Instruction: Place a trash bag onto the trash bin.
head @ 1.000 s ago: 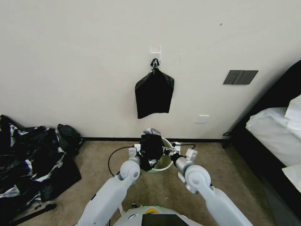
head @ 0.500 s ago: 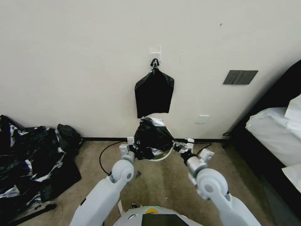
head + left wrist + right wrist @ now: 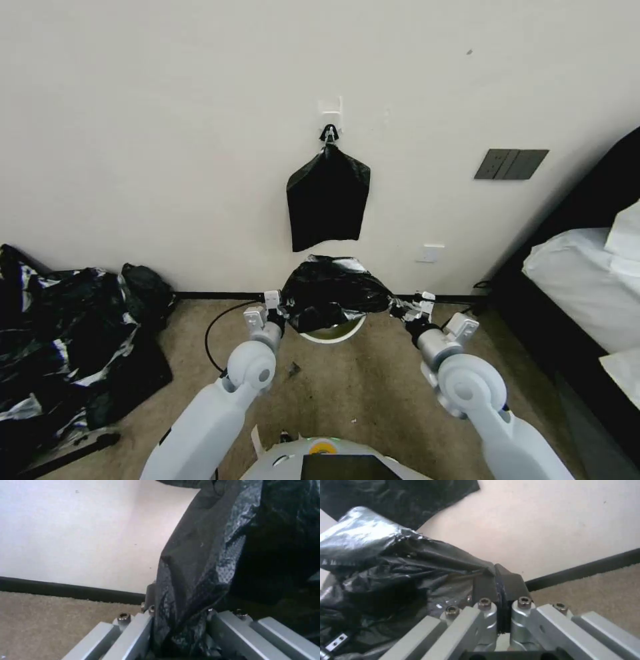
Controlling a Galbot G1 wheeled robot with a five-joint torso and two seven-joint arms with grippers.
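Glossy black plastic trash bag (image 3: 333,290) is stretched wide between both grippers, just above the small round cream-white trash bin (image 3: 333,331).
The left gripper (image 3: 280,308) pinches the bag's left edge, film bunched between its fingers (image 3: 133,632); the right gripper (image 3: 398,309) is clenched on the right edge, pads (image 3: 511,583) pressed together on the film. The bin stands on beige carpet (image 3: 347,393) by the far wall.

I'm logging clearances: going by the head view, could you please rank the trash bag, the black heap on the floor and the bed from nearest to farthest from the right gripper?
1. trash bag: clamped in the right gripper.
2. bed: to the robot's right.
3. black heap: far left.
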